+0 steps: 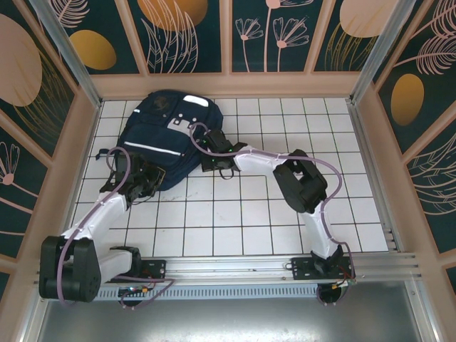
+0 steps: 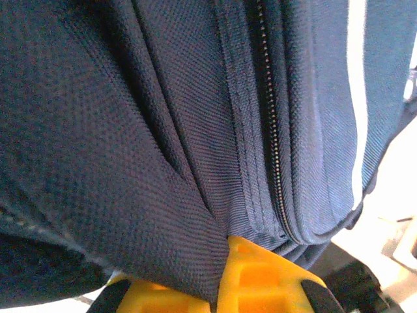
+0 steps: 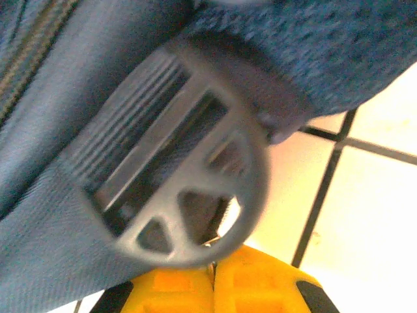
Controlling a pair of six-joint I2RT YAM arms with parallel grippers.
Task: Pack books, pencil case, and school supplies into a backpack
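The large navy blue woven-fabric backpack (image 1: 160, 128) lay toward eleven o'clock on the white tiled desk (image 1: 235, 214). At its seven o'clock edge the left pincer (image 2: 220, 274) was clenched on a thin fold of that cloth. A pull could slip the fold free or drag the whole bag. At its four o'clock the right pincer (image 3: 212, 264) was clenched, with a grey ribbed plastic strap buckle (image 3: 176, 189) at its tips. Whether the buckle was pinched I could not tell, but it might snag. The weave was coarse, the zip (image 2: 273, 130) fine-toothed, and the white stripe (image 2: 355, 98) smooth.
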